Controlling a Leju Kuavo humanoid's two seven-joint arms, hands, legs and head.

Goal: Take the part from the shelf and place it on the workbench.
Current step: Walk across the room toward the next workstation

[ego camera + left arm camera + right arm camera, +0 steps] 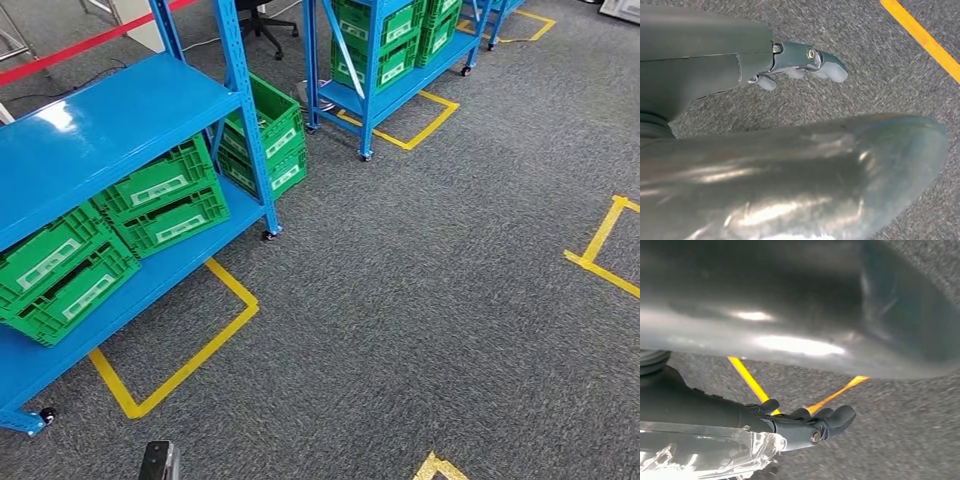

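My right hand [806, 427] is empty, low beside my leg; my left hand [802, 62] hangs empty, fingers loosely apart, past the blue shelf [106, 130].

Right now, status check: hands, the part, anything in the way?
Left hand empty, over carpet. Right hand empty, clear plastic on its back. Blue shelf with green crates ahead-left.
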